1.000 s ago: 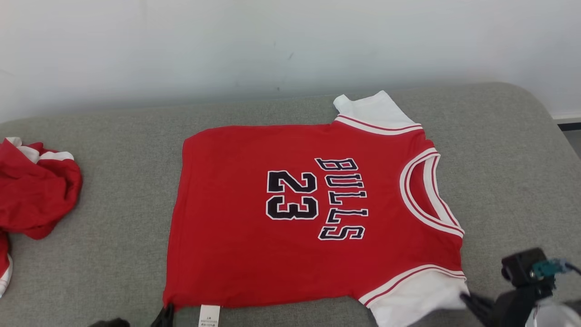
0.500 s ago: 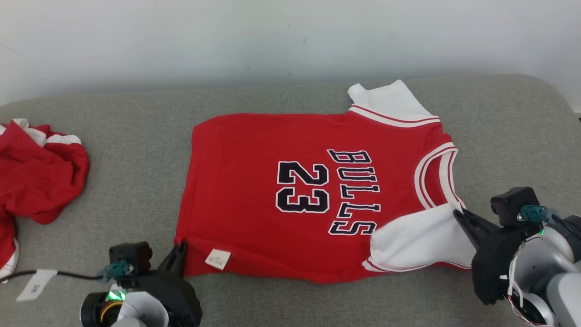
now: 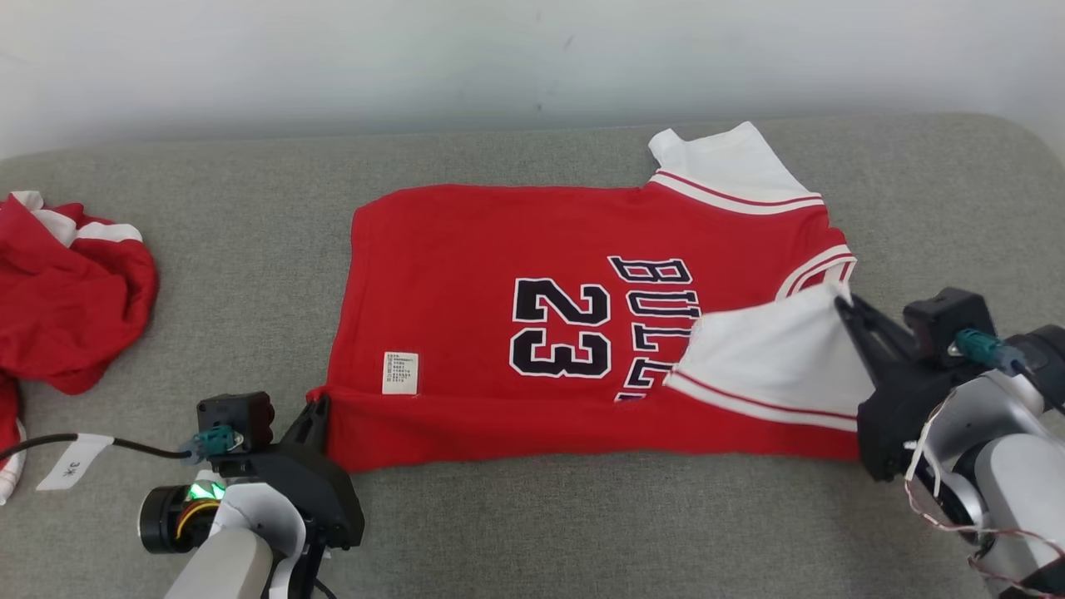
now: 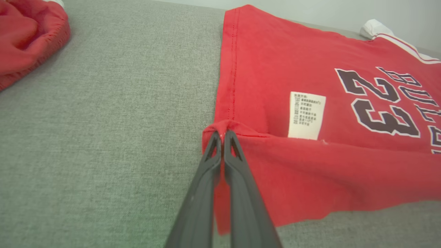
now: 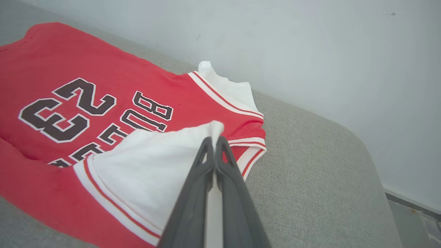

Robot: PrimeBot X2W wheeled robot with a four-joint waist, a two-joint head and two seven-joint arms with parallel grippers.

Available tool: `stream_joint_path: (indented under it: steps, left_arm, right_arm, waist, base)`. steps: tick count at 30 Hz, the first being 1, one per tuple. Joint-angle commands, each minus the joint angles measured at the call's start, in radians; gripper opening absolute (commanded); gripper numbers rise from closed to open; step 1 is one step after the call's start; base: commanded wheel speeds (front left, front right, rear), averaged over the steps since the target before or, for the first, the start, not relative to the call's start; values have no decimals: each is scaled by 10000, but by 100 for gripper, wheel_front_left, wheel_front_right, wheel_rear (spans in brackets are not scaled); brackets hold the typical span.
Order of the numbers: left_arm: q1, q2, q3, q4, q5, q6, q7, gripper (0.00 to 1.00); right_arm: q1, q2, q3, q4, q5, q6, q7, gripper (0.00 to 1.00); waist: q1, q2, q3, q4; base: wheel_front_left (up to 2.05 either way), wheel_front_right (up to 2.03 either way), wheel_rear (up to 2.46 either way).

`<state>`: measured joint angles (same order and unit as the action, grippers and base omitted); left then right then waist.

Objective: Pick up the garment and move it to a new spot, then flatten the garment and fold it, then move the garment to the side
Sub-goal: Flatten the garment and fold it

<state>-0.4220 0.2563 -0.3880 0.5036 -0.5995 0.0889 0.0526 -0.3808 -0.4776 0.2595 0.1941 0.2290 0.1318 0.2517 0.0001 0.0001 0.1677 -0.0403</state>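
The garment (image 3: 499,249) is a red jersey with white sleeves and "BULLS 23" in black, spread across the grey cushion. Its near long edge is lifted and folded over toward the wall, showing a white care label (image 3: 400,372). My left gripper (image 3: 317,409) is shut on the near hem corner (image 4: 220,125). My right gripper (image 3: 842,299) is shut on the tip of the near white sleeve (image 5: 162,162), which lies over the letters. The far white sleeve (image 3: 724,166) lies flat near the wall.
A second crumpled red and white garment (image 3: 66,299) lies at the cushion's left end. The grey cushion (image 3: 208,249) ends at a pale wall behind and a rounded edge (image 3: 1023,150) on the right. A tagged cable (image 3: 75,459) trails by my left wrist.
Both grippers have carried the jersey's near edge away from me, over the body. The fold has deepened and the sleeve now covers part of the letters. The camera has shifted too.
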Motion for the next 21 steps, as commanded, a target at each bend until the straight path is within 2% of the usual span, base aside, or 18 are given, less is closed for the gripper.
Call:
stream_joint_path:
  steps: [1, 5, 14, 21]
  left_arm:
    - [-156, 15, -10, 88, 91, -37, -110, 0]
    - [-259, 30, -75, 242, 102, -95, -150, 0]
    - [-805, 24, -340, 518, 337, -262, -142, 0]
    - [-1290, -25, -382, 776, 372, -171, -270, 0]
  right_arm:
    - [-172, 119, -221, 91, -200, -23, -346, 0]
    - [-266, 260, -454, 407, -387, -23, -773, 0]
    - [-995, 217, -78, 1151, -421, -23, -1155, 0]
    - [-1706, 247, 91, 1825, -498, -23, -1721, 0]
  waist:
    - [-1, -1, 28, -9]
    - [-1, -1, 81, -19]
    - [-1, -1, 466, -21]
    - [-1, -1, 735, 53]
  base:
    - [0, 0, 0]
    - [0, 0, 0]
    - [0, 0, 0]
    - [0, 0, 0]
